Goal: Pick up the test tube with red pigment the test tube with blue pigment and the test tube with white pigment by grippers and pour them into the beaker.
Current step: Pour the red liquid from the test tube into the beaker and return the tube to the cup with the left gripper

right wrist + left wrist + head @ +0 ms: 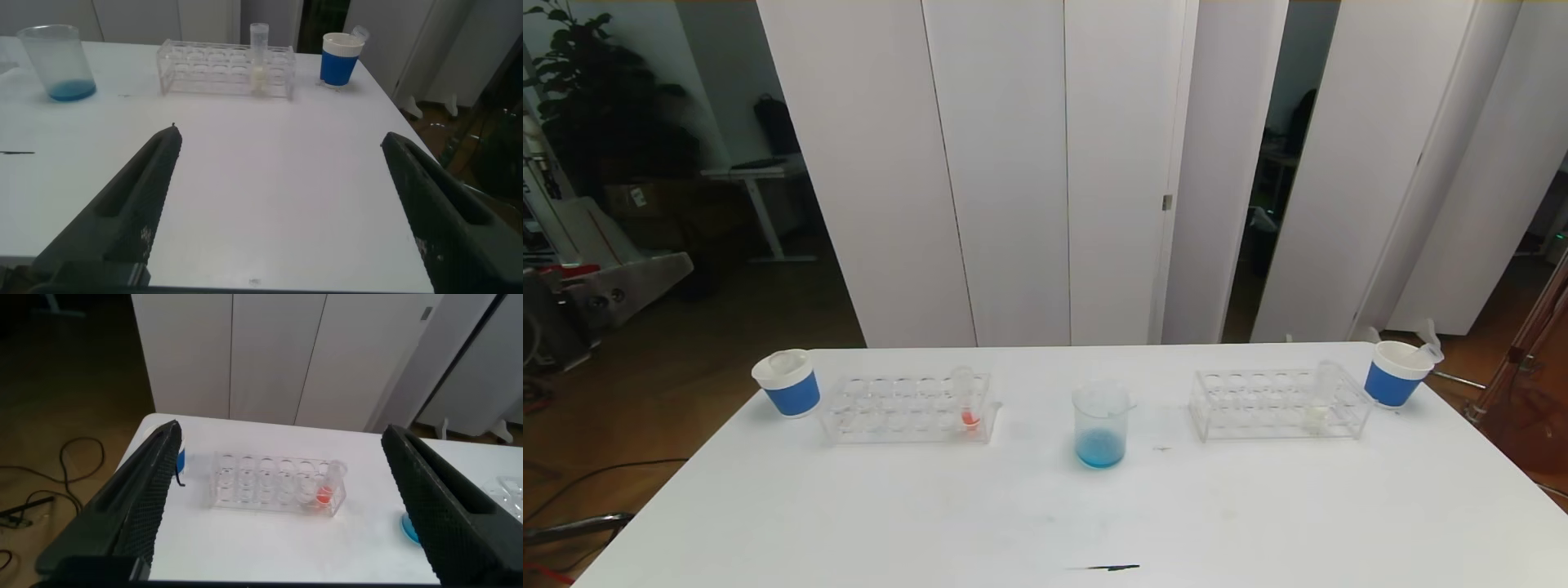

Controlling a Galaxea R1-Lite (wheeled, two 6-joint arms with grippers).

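The beaker point(1101, 426) stands upright on the white bench point(1045, 506), holding a shallow pool of blue liquid at its bottom, its pouring lip turned toward the robot's right. From the right tool point(282, 208) it lies far ahead and off to the left; from the left tool point(282, 498) it is ahead and off to the right, only its blue edge and part of its clear rim and wall showing.

The test tube with red pigment point(966, 400) stands upright, long axis vertical and open mouth up, in the end slot of the left clear rack point(907, 408) nearest the beaker, straight ahead of the left tool and well apart from it. A little red-orange liquid sits in its rounded bottom. The rack's other holes look bare. Beyond the rack's far end, a blue-and-white paper cup point(787, 382) stands with something clear inside, too faint to name.

The test tube with white pigment point(1321, 398) stands likewise upright in the right clear rack point(1278, 404), ahead of the right tool, with pale cream liquid at its bottom. Just beside that rack, a second blue-and-white paper cup point(1395, 374) holds a clear tube-like thing leaning over its rim.

Both tools hang over the bench's near side with fingers spread wide, gripping nothing.
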